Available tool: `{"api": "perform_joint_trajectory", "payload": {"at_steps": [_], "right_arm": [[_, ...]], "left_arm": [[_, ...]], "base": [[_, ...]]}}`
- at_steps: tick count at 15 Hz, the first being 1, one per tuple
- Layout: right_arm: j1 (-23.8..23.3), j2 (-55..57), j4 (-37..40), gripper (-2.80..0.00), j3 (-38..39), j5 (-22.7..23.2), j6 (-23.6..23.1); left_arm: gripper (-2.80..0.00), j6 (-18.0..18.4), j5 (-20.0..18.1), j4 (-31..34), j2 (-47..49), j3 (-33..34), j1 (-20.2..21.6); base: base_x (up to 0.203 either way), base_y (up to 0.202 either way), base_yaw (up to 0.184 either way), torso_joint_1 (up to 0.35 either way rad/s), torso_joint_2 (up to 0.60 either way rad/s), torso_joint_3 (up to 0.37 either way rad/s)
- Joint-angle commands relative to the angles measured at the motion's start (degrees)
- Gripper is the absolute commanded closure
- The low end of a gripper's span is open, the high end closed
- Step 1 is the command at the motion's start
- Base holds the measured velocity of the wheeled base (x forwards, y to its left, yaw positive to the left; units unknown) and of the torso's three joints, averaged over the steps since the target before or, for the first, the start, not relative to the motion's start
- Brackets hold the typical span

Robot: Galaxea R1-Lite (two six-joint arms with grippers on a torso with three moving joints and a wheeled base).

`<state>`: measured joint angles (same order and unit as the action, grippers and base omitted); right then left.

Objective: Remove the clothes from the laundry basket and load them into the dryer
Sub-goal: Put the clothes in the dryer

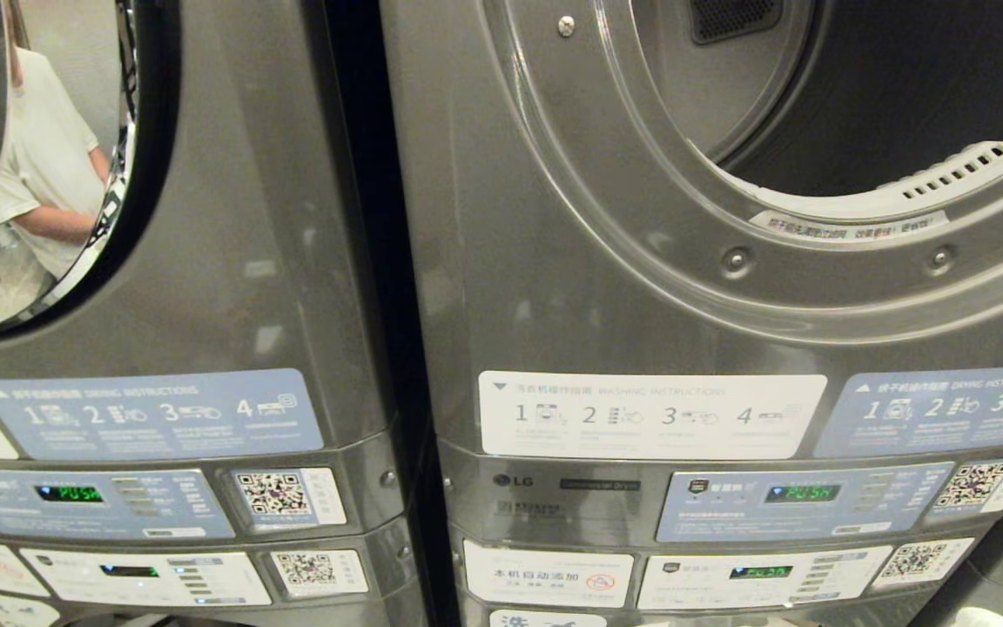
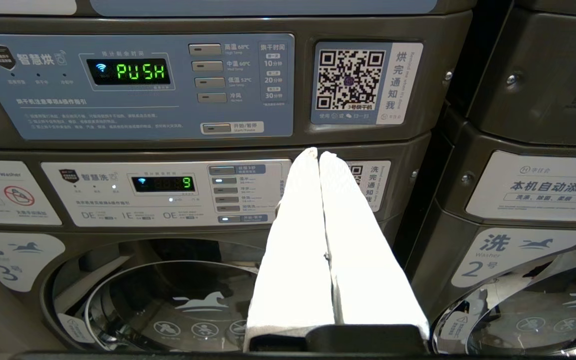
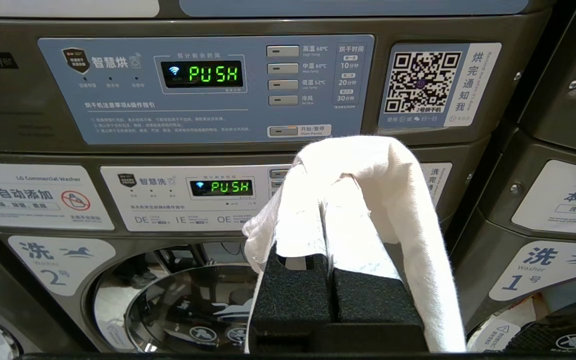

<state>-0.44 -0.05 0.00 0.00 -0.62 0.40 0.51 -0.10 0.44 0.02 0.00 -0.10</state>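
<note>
Right gripper (image 3: 335, 200) is pinching a white cloth (image 3: 408, 210); left gripper (image 2: 318, 155) is pressed together, empty. Risk: loose cloth may snag the dryer opening (image 1: 858, 96) rim, so watch it.

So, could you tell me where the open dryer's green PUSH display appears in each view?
Head view: PUSH display, lower right.
Left wrist view: absent; the neighbouring machine's display shows instead.
Right wrist view: PUSH display, upper centre.
Shared landmark: white sticker with red prohibition circle.
</note>
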Motion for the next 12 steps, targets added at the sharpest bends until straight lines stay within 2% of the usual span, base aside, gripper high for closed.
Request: {"api": "perform_joint_trajectory", "payload": {"at_steps": [1,12], "right_arm": [[0.0,0.0,-0.1,0.00,0.0,0.0,0.0],[0.0,0.0,-0.1,0.00,0.0,0.0,0.0]], "left_arm": [[0.00,0.0,0.0,0.0,0.0,0.0,0.0],[0.00,0.0,0.0,-0.1,0.0,0.0,0.0]], "base": [[0.000,0.000,0.000,0.080,-0.16,-0.070],[0.000,0.000,0.000,0.067,-0.13,-0.066]]}}
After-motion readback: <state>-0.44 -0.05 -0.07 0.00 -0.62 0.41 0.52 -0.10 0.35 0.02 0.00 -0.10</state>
